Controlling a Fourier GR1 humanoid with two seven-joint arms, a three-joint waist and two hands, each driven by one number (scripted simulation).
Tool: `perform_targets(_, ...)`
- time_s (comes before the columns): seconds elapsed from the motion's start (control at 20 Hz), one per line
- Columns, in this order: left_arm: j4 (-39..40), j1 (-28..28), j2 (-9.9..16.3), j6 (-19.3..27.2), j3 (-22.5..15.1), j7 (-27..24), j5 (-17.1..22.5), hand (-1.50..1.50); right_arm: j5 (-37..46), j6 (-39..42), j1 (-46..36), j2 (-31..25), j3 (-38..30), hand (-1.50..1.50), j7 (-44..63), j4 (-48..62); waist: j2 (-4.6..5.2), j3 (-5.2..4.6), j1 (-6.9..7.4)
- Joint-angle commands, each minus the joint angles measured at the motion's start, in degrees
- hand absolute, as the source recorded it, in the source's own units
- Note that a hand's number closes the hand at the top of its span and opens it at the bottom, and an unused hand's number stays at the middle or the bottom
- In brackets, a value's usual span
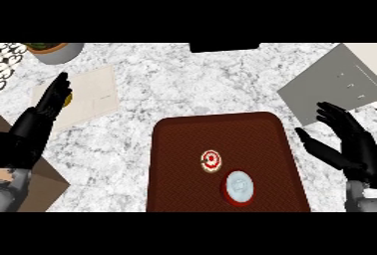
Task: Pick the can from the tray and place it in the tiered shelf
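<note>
Can (pixel 239 188), red-walled with a pale silvery top, stands upright in the lower right part of the dark brown tray (pixel 177 164), seen from above. Just beside it, up and to the left on the same tray, lies a small round item (pixel 211 161) with a cream rim and a red and white swirl on top; the two look close but whether they touch cannot be told. The tray rests on the white and grey marbled tabletop (pixel 177 89), its lower edge running out of view.

The right hand (pixel 346 142) hovers to the right of the tray, fingers spread and nearly straight, thumb pointing toward the tray's edge; it holds nothing and is apart from the can. Behind it a grey flat panel (pixel 324 89) with small marks lies tilted at the upper right, and the fingertips overlap its lower corner in the view.

The left hand (pixel 50 102) shows at the far left, fingers straight and pointing up, holding nothing, well apart from the tray. It lies over a pale beige sheet (pixel 92 92) on the tabletop, with a small yellowish thing (pixel 68 99) peeking from behind the fingers. A grey pot with greenery (pixel 53 51) stands at the upper left, and a white lattice object (pixel 9 62) sits at the left edge. A brown surface (pixel 46 191) fills the lower left corner. A dark block (pixel 225 47) shows at the top edge.

Between the right hand and the can only bare tray surface and a strip of the marbled tabletop show.
</note>
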Motion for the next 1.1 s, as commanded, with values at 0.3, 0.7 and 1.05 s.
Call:
perform_targets(0.3, 3.59, 3.02, -10.23, 3.44, -5.44, -2.82, 0.1, 0.0, -1.22, -3.59, 10.95, 8.94, 0.02, -1.5, -15.79, -8.36, 0.98, -1.82, 0.2)
perform_targets(0.7, 0.3, 3.04, -8.87, 3.33, -6.18, 0.01, 0.86, 0.0, 7.93, 2.57, 13.45, -3.99, 7.76, -1.5, -1.67, -16.56, 1.02, -2.11, 1.42)
perform_targets(1.05, 0.9, 0.69, -8.36, 2.81, -5.96, 0.85, 1.16, 0.0, 15.18, 7.27, 12.15, -13.13, 13.2, -1.5, 15.96, -27.25, 1.5, -2.38, 0.82)
